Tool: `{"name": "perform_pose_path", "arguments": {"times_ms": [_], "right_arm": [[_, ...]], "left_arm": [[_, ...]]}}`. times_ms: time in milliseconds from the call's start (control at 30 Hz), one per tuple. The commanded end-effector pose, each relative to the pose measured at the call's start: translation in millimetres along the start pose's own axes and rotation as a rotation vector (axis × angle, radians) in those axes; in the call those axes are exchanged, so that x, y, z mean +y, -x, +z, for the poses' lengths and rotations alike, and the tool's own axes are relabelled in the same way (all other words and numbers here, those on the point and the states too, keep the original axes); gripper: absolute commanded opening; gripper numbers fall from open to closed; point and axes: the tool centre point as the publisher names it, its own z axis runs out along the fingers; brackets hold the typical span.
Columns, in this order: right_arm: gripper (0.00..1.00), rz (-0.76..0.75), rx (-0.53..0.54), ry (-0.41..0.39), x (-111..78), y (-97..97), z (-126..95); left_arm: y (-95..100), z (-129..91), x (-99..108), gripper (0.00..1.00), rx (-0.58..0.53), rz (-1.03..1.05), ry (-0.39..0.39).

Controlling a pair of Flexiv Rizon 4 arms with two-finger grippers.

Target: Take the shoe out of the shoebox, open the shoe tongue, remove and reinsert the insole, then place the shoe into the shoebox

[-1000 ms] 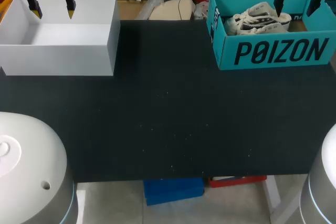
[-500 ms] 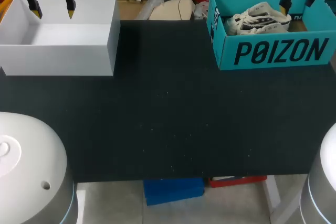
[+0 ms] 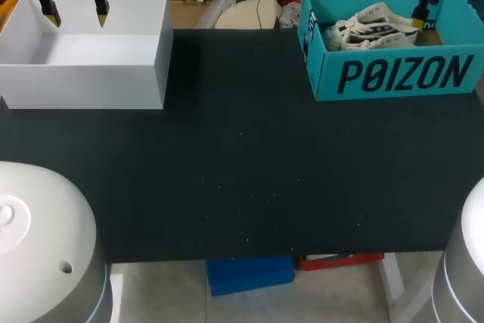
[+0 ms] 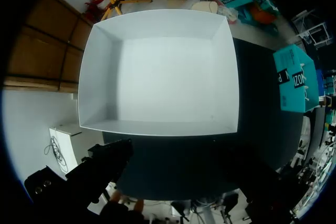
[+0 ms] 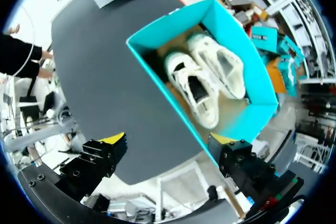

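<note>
Shoes (image 3: 374, 26) lie in the teal shoebox (image 3: 393, 75) at two o'clock on the worktop (image 3: 249, 164), so the right gripper (image 5: 168, 140), spread wide above them, should descend squarely astride one upper before clenching.

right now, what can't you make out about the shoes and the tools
Insoles: hidden inside the shoes, under tongues and laces, in head and right wrist views.
Shoes' lower sides: head view, behind the shoebox front wall.
Right tool: head view shows one yellow tip only; its arm is cut off by the top edge.
Left tool: its tips do not show in the left wrist view, dark there.
</note>
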Motion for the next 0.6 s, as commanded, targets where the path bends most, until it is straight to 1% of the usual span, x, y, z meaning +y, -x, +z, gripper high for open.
{"name": "perform_pose_path", "arguments": {"times_ms": [33,133,300,433,600], "right_arm": [[1.0,-0.117,0.018,0.013,8.2,8.2,5.2],[1.0,-0.179,0.04,0.021,17.8,16.1,11.7],[1.0,-0.264,0.064,0.007,31.5,28.9,24.1],[1.0,-0.307,0.07,-0.013,38.8,38.6,34.3],[1.0,-0.342,0.062,-0.017,46.1,52.8,45.8]], "left_arm": [[-0.6,-0.8,0.7,1.0,-0.002,-0.002,0.001],[-0.6,-0.8,0.7,1.0,-0.002,-0.002,0.001],[-0.6,-0.8,0.7,1.0,-0.002,-0.002,0.001],[-0.6,-0.8,0.7,1.0,-0.002,-0.002,0.001],[-0.6,-0.8,0.7,1.0,-0.002,-0.002,0.001]]}}
